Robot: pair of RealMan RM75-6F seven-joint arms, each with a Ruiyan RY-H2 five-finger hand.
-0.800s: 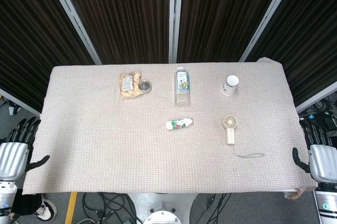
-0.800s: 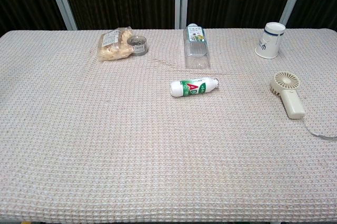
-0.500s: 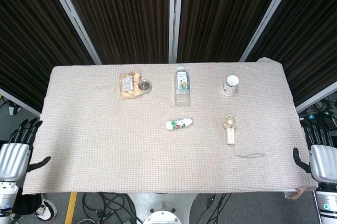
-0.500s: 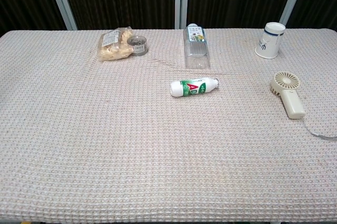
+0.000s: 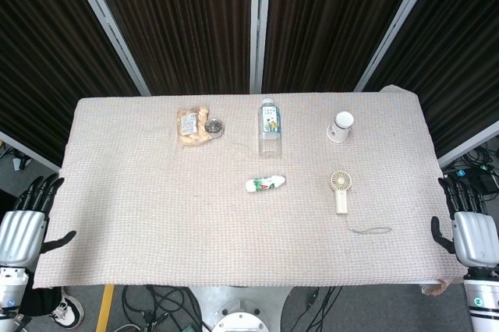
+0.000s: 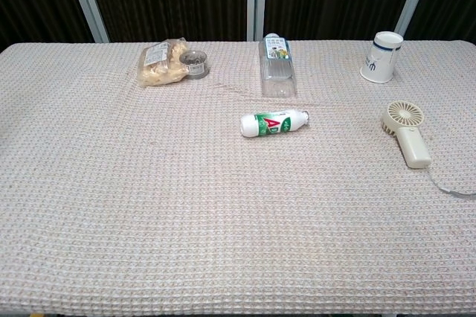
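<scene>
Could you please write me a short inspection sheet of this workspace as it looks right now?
Surface: table under a beige waffle-weave cloth.
Job's things: handheld fan lying flat nearest the right hand; small white bottle on its side.
Clutter: snack bag, small tin, clear water bottle lying down, paper cup.
Hands: left hand and right hand open, off the table's sides, holding nothing.
Cables: fan's cord; cables on the floor.
Surroundings: dark curtains.
</scene>
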